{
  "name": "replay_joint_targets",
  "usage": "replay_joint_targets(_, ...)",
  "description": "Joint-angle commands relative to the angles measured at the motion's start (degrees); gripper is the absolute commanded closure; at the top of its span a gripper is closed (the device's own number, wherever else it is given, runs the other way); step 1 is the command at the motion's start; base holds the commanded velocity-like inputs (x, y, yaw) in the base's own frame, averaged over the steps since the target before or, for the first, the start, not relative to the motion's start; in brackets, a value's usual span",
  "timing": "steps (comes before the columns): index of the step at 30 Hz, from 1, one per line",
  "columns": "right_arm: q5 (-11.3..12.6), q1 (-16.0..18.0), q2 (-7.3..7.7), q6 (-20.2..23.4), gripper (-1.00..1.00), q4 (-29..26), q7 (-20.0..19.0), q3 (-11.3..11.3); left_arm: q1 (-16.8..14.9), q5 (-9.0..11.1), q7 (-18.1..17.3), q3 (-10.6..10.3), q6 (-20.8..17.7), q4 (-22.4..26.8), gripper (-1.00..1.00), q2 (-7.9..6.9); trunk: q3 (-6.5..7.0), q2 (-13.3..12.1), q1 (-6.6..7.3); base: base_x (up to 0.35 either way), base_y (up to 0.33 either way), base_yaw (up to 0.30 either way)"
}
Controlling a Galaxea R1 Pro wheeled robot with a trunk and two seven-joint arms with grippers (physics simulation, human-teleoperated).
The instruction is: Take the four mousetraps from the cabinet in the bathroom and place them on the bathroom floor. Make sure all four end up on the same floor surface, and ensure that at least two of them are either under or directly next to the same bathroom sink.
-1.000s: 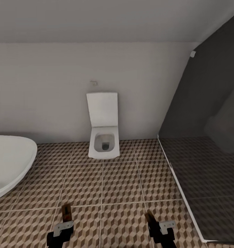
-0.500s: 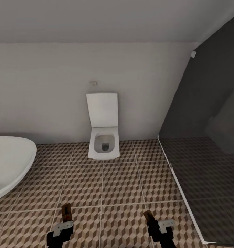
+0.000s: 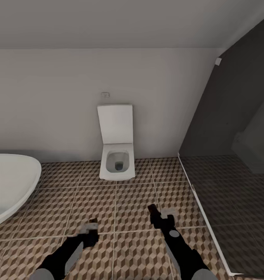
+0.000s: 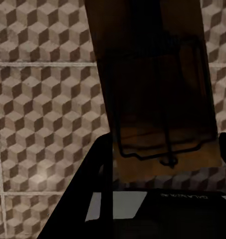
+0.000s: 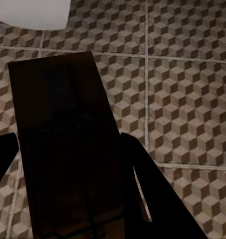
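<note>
- Head view: you've got both arms reaching out low over the bathroom floor, the left pincer near the left and the right pincer a little farther out, toward the smoked-glass shower. From up here you can't tell how either pincer's jaws stand. The toilet sits against the far wall and a white basin curves in at the left edge. Holding the arms low looks sensible to me: a short drop onto the tiles for whatever you carry.
- Left wrist view: here's what the head camera can't give you. A mousetrap is pinched between the dark fingers, its brown board and wire bail sticking out over the cube-pattern tiles. It hangs above the floor, not resting on it as far as I can judge.
- Right wrist view: same story. A second mousetrap is clamped between the right fingers, seen from its shadowed wire side, with a white edge, probably the toilet, beyond it. So two traps are in your grips; I'd judge the next call is setting them down by a sink.
</note>
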State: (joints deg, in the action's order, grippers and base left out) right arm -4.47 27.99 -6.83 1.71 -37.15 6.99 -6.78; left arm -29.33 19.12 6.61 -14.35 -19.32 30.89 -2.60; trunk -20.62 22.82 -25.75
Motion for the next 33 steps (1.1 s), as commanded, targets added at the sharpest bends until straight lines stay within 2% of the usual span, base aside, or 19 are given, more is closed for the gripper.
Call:
replay_joint_targets(1, -1.3, 0.85, -0.7, 1.99, 1.0, -0.87, 1.39, -0.17, -0.7, 0.49, 0.71, -0.44, -3.57, 2.24, 1.0, -0.11, -0.1, 0.09, -0.03, 0.0, 0.0, 0.0)
replay_joint_targets(2, -2.31, 1.76, -1.49, 3.48, 1.0, -1.39, 2.35, -0.17, -1.64, 0.47, 0.86, -0.43, -6.06, 4.0, 1.0, -0.11, -0.1, 0.09, -0.03, 0.0, 0.0, 0.0)
replay_joint_targets(5, -4.71, 3.64, -3.17, 5.77, 1.0, -2.03, 3.93, -0.17, -4.61, 0.42, 1.04, -0.42, -9.58, 6.36, 1.0, -0.12, -0.1, 0.09, -0.03, 0.0, 0.0, 0.0)
replay_joint_targets(9, -6.06, 6.55, -3.17, 7.19, 1.0, -2.34, 4.61, -0.17, -6.92, 0.4, 1.1, -0.41, -11.05, 6.08, 1.0, -0.27, -0.1, 0.09, -0.03, 0.0, 0.0, 0.0)
replay_joint_targets(12, -6.17, 7.72, -3.17, 7.76, 1.0, -2.4, 4.67, -0.12, -7.41, 0.38, 0.87, -0.46, -10.82, 3.61, 1.0, -1.45, -0.1, 0.09, -0.03, 0.0, 0.0, 0.0)
replay_joint_targets(15, -6.16, 8.03, -3.17, 7.69, 1.0, -2.4, 4.53, -0.09, -7.53, 0.39, 0.63, -0.61, -9.98, 2.51, 1.0, -1.93, -0.1, 0.09, -0.03, 0.0, 0.0, 0.0)
replay_joint_targets(23, -6.16, 8.13, -3.17, 7.54, 1.0, -2.4, 4.44, -0.2, -7.58, 0.39, 0.51, -0.76, -6.26, 3.01, 1.0, -1.97, -0.1, 0.09, -0.03, 0.0, 0.0, 0.0)
replay_joint_targets(27, -6.16, 8.14, -3.17, 7.53, 1.0, -2.4, 4.43, -0.24, -7.58, 0.39, 0.56, -0.71, -6.06, 5.19, 1.0, -2.11, -0.1, 0.09, -0.03, 0.0, 0.0, 0.0)
replay_joint_targets(33, -6.1, 8.14, -3.17, 6.46, 1.0, -1.55, 4.43, -0.27, -7.58, 0.34, 0.9, -0.46, -6.72, 5.92, 1.0, -1.92, -0.1, 0.09, -0.03, 0.0, 0.0, 0.0)
